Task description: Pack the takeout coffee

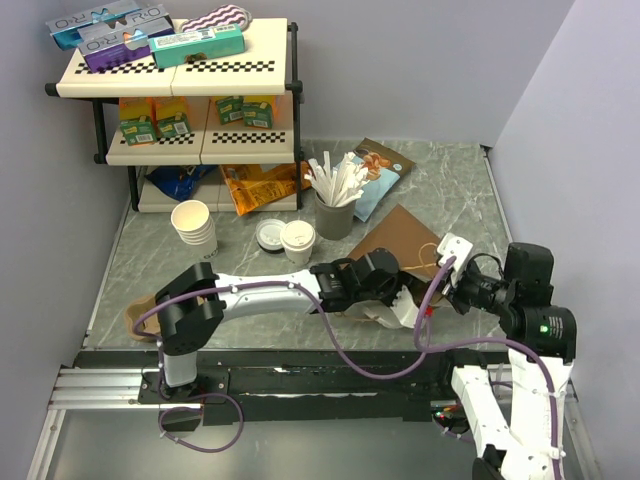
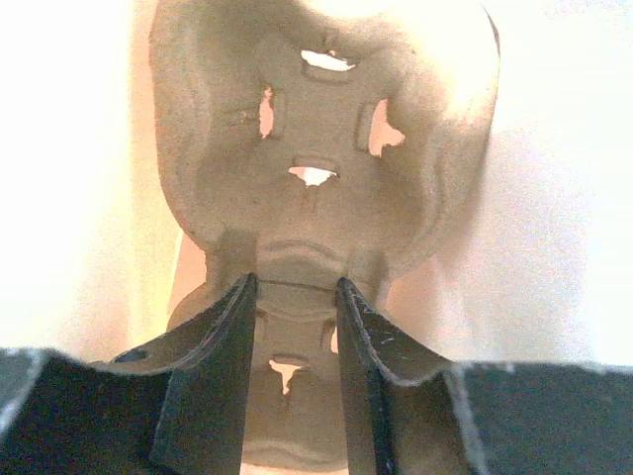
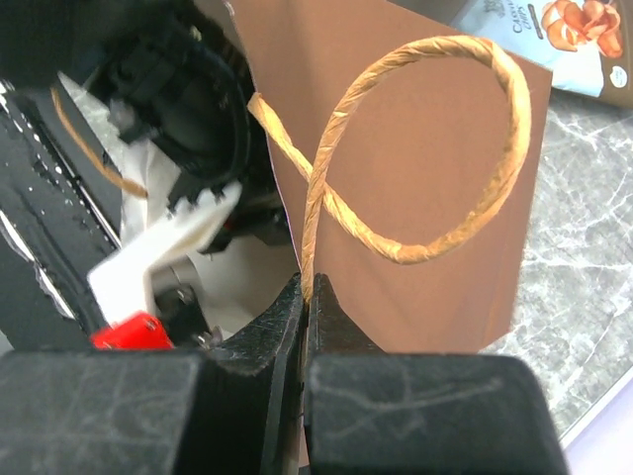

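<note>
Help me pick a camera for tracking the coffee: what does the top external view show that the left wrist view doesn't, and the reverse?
Only the top external view shows the takeout coffee, standing lidded beside the loose lids, the straw holder, and the right gripper at the brown bag. Only the left wrist view shows a pulp cup carrier up close, pinched in the left gripper. Both views share that left gripper; the top view shows it from outside.

Colours: brown paper bag (image 3: pixel 425 148), tan twisted-paper handle (image 3: pixel 519 129); grey-beige moulded pulp cup carrier (image 2: pixel 326 129); small off-white paper cup (image 1: pixel 297 245), white lid; grey marbled table (image 1: pixel 140 270); cream shelf rack (image 1: pixel 240 45), black-white checker edging.
</note>
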{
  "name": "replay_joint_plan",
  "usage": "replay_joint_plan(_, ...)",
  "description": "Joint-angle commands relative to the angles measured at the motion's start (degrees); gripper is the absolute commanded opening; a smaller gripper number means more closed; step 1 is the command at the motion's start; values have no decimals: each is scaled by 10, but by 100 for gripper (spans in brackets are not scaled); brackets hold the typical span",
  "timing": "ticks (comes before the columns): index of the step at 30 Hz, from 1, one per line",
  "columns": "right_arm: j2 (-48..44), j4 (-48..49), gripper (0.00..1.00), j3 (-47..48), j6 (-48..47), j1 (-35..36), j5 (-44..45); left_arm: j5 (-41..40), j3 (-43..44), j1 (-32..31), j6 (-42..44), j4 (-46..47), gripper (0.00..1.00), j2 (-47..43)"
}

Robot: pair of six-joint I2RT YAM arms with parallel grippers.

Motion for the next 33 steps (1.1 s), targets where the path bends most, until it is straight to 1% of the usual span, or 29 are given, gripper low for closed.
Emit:
replay_joint_plan(1,-24,-40,0,-14,-30,4,11,52,-19,22,-20,42,1,-51)
replay_joint_plan(2,-25,-34,0,-17,-31,4,16,65,-24,24,-22,34,1,-55)
replay_joint_plan(6,-25,-30,0,-19,-43,4,20,71,-60,25,-20,79,1,-70)
replay_joint_plan(11,-17,-32,0,-15,-51,4,19,83,-50,30,-38,64,1,-68)
replay_joint_plan(14,-13,-35,0,-9,-58,5,7,58,-43,25,-27,84,1,-54)
replay_joint_plan(17,-8,-36,0,-1,-49,5,-10,27,-14,24,-31,72,1,-25)
replay_joint_plan(21,-6,-22,0,-1,-14,5,-24,-3,-3,20,-20,81,1,3)
replay_joint_plan(27,-8,18,0,-3,48,6,-26,-1,-5,11,-3,82,1,13)
replay_joint_plan(30,-11,30,0,-1,56,6,-21,-1,-8,10,1,85,1,14)
replay_joint_plan(33,1,9,0,5,49,7,-33,3,-9,11,9,91,1,18)
